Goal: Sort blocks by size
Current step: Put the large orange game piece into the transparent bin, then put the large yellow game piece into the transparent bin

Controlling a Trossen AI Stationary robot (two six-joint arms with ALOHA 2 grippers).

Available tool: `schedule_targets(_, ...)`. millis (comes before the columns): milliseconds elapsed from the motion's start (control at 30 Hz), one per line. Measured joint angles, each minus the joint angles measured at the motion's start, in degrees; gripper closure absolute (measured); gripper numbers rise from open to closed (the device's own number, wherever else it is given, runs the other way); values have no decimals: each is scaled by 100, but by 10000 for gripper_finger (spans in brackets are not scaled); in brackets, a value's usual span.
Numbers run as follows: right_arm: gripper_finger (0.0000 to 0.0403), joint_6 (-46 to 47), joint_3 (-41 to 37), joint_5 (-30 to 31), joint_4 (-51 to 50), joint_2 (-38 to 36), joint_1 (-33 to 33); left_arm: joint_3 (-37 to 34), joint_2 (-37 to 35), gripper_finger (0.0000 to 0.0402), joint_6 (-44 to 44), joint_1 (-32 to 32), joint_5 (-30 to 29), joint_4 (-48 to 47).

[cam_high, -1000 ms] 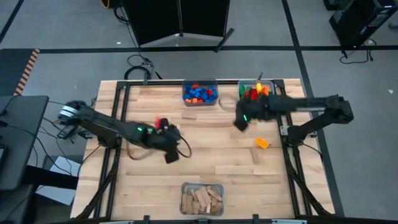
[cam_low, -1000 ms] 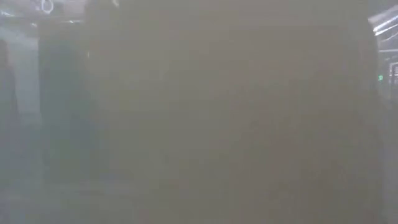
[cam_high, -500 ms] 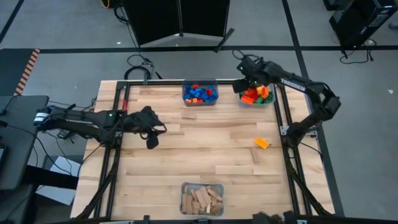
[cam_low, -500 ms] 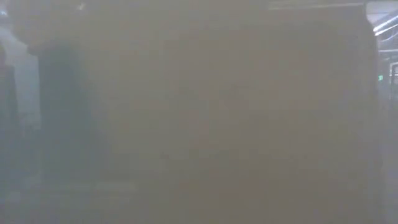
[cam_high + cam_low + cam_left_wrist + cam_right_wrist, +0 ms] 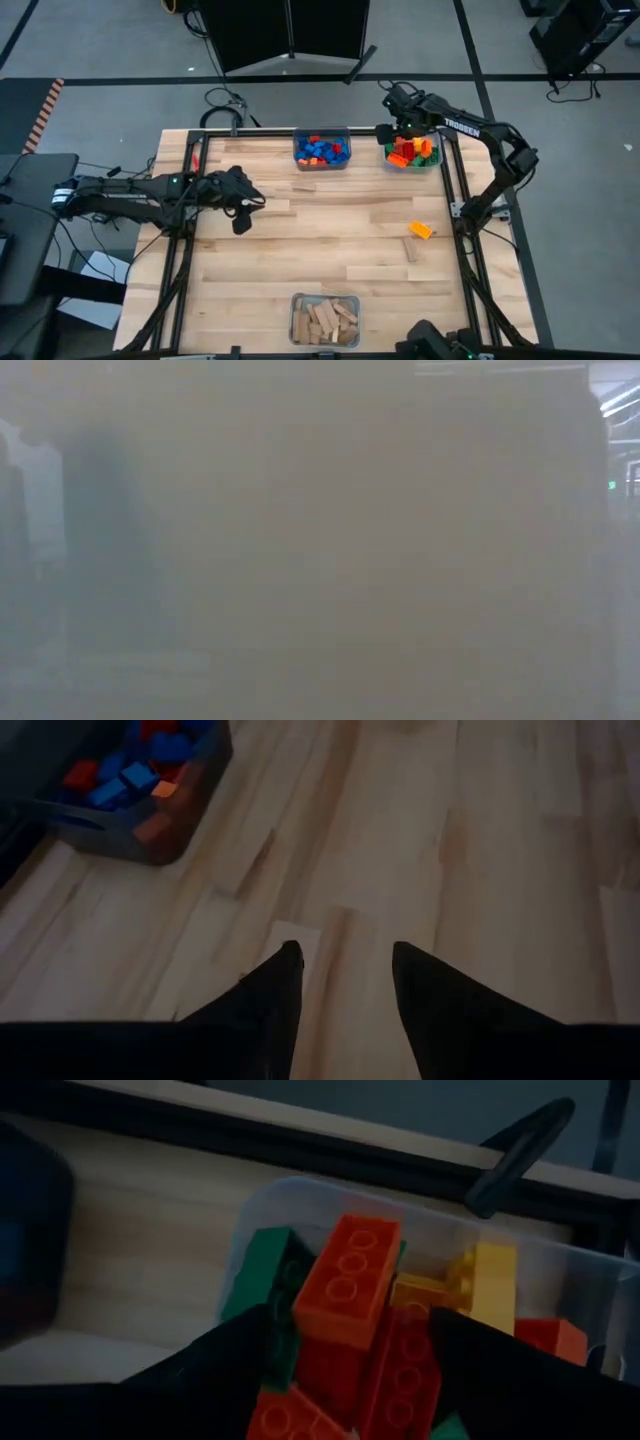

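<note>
My right gripper [image 5: 398, 135] hangs over the far right clear bin [image 5: 432, 160], which holds red, orange, green and yellow blocks. In the right wrist view its fingers [image 5: 352, 1320] stand open either side of the pile. A red brick [image 5: 347, 1278] lies tilted on top, and I see no finger on it. My left gripper [image 5: 240, 220] is over bare table at the left, open with nothing between its fingers [image 5: 345, 955]. An orange brick [image 5: 421, 230] lies flat on the table at the right. The low view shows only haze.
A clear bin of small blue and red bricks [image 5: 320, 151] stands at the far middle and shows in the left wrist view too [image 5: 130, 790]. A bin of tan wooden blocks [image 5: 325, 320] sits at the near edge. A tan wooden block [image 5: 410, 250] lies near the orange brick.
My right gripper has swung from over the table toward the far edge and now hangs over the far right bin. My left gripper has drawn back toward the table's left edge, a little toward the far side.
</note>
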Motion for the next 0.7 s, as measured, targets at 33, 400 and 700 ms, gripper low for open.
schedule_targets(33,116,2,0,-15,-34,-55,0,0,0,239,2,35,17,0)
schedule_targets(400,142,847,0,-336,-1242,-1492,687,0,2,238,-4,95,-89,452)
schedule_targets(700,156,2361,0,291,-2358,-2189,2659,0,4,238,-8,95,-321,1292)
